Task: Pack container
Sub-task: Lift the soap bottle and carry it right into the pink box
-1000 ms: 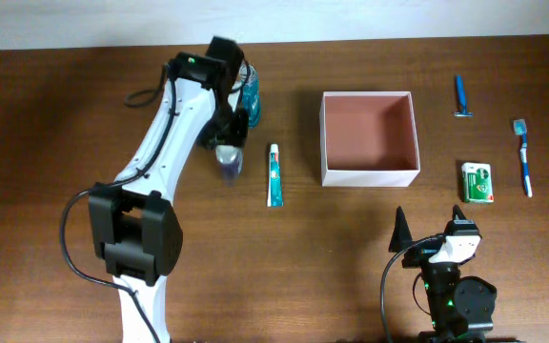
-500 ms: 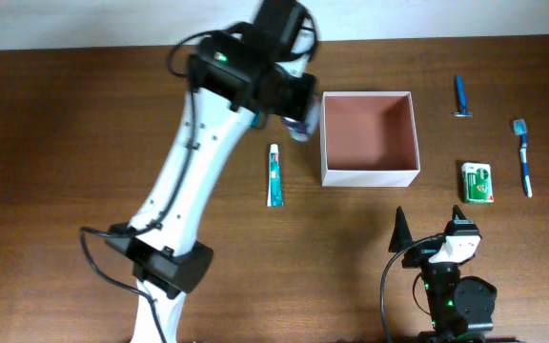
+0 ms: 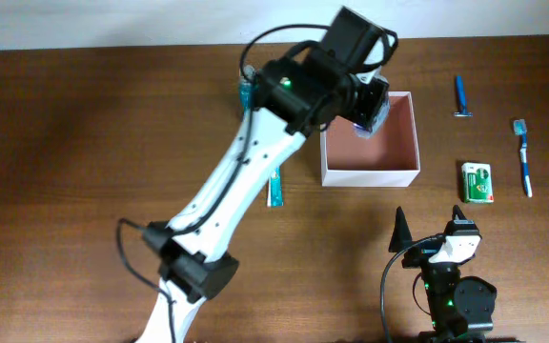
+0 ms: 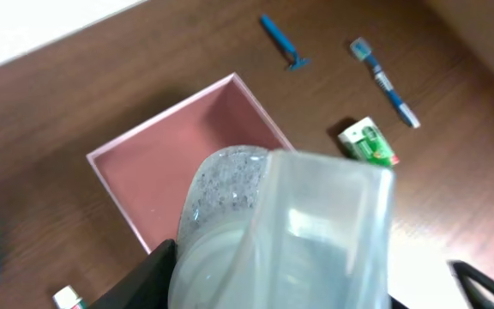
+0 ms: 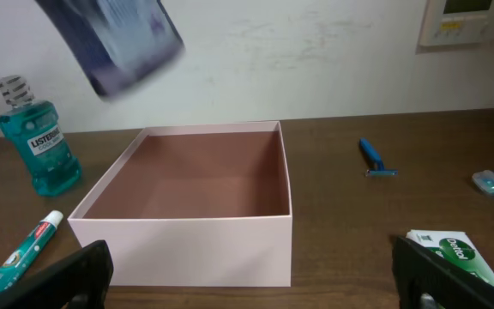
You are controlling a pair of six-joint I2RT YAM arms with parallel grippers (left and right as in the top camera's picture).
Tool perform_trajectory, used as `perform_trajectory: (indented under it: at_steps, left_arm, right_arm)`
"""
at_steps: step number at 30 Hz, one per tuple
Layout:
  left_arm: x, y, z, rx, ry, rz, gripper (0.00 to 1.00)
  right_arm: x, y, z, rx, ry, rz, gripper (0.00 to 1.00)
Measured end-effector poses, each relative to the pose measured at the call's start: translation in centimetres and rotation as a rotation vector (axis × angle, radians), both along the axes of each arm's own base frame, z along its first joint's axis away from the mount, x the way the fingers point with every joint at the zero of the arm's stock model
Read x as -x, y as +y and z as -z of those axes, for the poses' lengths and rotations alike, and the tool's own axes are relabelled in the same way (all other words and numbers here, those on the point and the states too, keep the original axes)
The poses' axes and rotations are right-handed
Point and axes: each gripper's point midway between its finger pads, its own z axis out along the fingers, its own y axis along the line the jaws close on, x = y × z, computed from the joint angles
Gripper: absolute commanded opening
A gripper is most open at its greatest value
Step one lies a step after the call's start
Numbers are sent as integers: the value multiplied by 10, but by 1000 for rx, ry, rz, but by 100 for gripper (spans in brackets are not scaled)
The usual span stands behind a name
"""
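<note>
Black left gripper: clamped on a translucent bottle, jaws partly closed around its body, held in the air.
Translucent bottle: frosted and speckled in the left wrist view, with a clear squared cap; a dark blue-purple blur in the right wrist view; no writing legible.
Bottle's place: above the container, over its rear left part, not touching the walls.
Container: square, thin white walls, pinkish-brown inside, nothing in it; it sat on the brown wooden table.
Mouthwash: teal bottle with a clear cap, label reading LISTERINE, upright behind and to the left of the container.
Toothpaste: white and green tube lying left of the container; print too small to read.
Right gripper: jaws spread wide, holding nothing, parked near the table's front edge and facing the container.
Green-and-white packet: flat on the table right of the container; its word looked like Dettol.
Razor: blue, behind the packet.
Toothbrush: blue and white, farthest right.
</note>
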Motion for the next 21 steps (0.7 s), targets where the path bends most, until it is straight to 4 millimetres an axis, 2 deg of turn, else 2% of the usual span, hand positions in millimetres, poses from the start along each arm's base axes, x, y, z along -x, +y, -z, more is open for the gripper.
perform_trajectory:
  at_steps: [4, 8, 15, 21]
  left_arm:
    - [-13, -10, 51, -60, 62, -4, 36]
    - [-20, -14, 86, -101, 105, -7, 37]
    - [-26, -16, 117, -137, 137, -29, 36]
    - [-34, 0, 134, -202, 155, -143, 37]
  right_arm:
    - [0, 0, 0, 0, 0, 0, 99]
    - [0, 0, 0, 0, 0, 0, 99]
    - [0, 0, 0, 0, 0, 0, 99]
    - [0, 0, 0, 0, 0, 0, 99]
